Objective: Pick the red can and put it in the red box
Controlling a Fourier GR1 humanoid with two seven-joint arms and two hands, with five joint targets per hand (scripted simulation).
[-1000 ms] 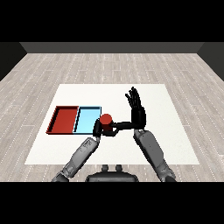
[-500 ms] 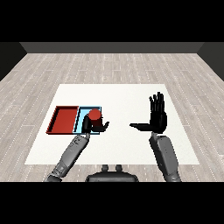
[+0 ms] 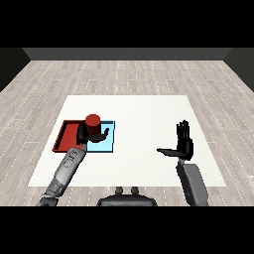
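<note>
The white counter (image 3: 149, 114) fills the middle of the frame, set on a grey plank floor (image 3: 124, 74) that ends at a dark grey wall along the top of the scene. At centre left of the frame two trays lie side by side and touching: the red box (image 3: 66, 137) to the left and the light blue tray (image 3: 105, 144) to its right. The left forearm (image 3: 67, 171) enters from the lower left corner and rises toward the trays; the right forearm (image 3: 192, 183) enters from the lower right and stands well apart from them. The right hand (image 3: 183, 144) is upright at centre right of the frame, fingers straight and spread, thumb out to the side, holding nothing. The left hand (image 3: 88, 134) is curled round the red can (image 3: 92, 120), which stands upright in that grasp with its top showing above the fingers. The can sits in the frame over the seam between the two trays, at the right edge of the red box (whether it is clear of the tray walls or already touching one cannot be told from this view). Assessment of progress: the pick is done, since the can is held and off the open counter; the carry looks nearly complete. Outstanding, in my judgement, are a short move toward the left of the frame to bring the can squarely over the red box, a lowering onto its floor, and the opening of the left hand.
</note>
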